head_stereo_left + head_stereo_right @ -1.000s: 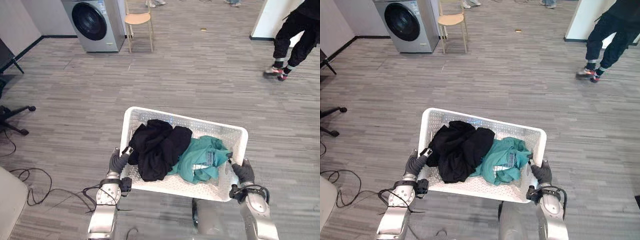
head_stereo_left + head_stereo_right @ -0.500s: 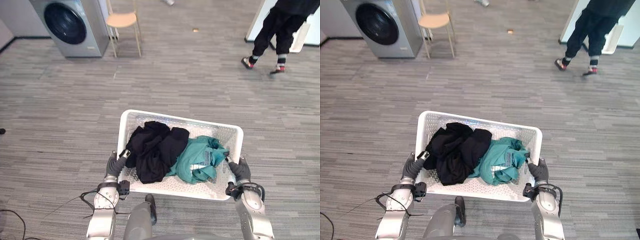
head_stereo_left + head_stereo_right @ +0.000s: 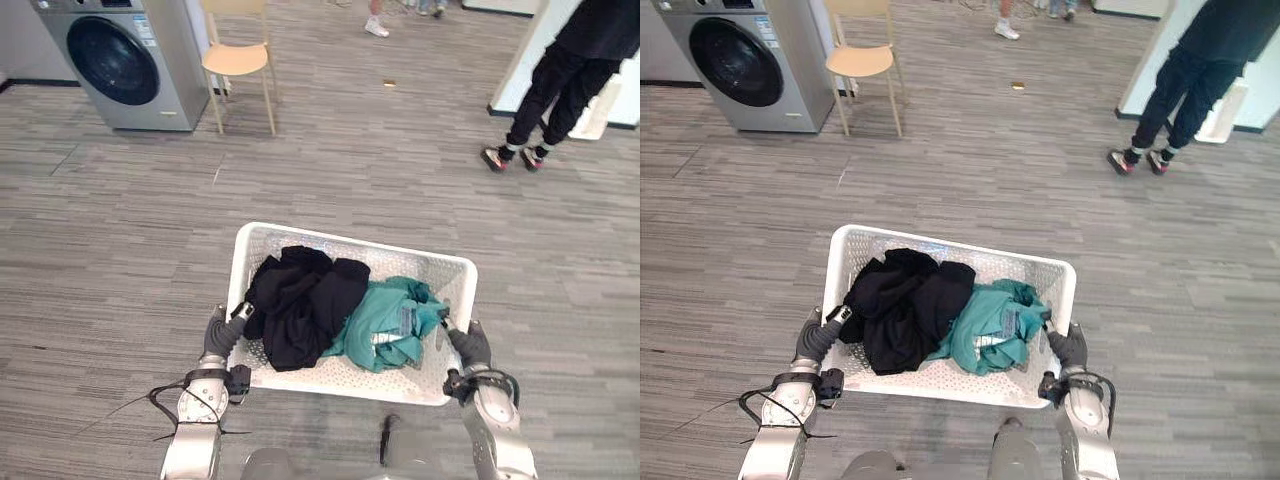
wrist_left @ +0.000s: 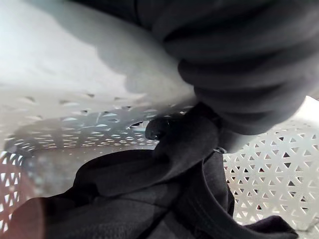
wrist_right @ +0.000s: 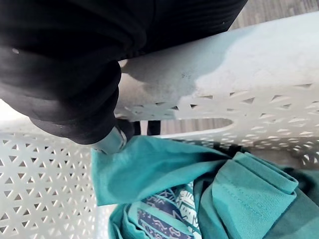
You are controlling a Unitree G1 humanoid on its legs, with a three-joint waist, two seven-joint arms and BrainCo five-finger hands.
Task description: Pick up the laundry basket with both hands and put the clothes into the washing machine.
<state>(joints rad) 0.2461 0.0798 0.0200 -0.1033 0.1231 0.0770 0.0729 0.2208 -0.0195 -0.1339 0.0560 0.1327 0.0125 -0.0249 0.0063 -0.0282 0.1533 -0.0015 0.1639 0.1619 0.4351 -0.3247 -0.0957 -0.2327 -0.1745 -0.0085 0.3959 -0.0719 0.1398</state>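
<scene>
- My left hand (image 3: 221, 335) is clenched on the left short end of the white laundry basket (image 3: 352, 237). Its fingers (image 4: 155, 130) hook over the rim and down the inner wall, so the load hangs from the curl rather than from a squeeze.
- My right hand (image 3: 469, 346) does the same at the right end. A finger (image 5: 113, 141) curls over the rim against the perforated wall, just beside the teal cloth. One hand at each end holds the basket level, I judge.
- The basket rides between the two hands, close in front of me and clear of the floor (image 3: 120, 260), with its long side across my path.
- Inside, the black clothes (image 3: 298, 306) are heaped in the left half, touching the wall by my left fingers. The teal garment (image 3: 390, 325) lies crumpled in the right half, leaning against the black pile. Neither hangs over the rim, so nothing looks ready to spill.
- Far ahead on the left stands the washing machine (image 3: 122, 58), its round door shut as far as I can tell. The clothes are well apart from it, so carrying is the step in hand and loading is not yet begun.
- A wooden chair (image 3: 240, 58) stands just right of the machine. I will need to hold the basket's right end clear of its legs when I arrive.
- Far right, a person (image 3: 560, 75) in dark clothes stands well apart from my line to the machine.
</scene>
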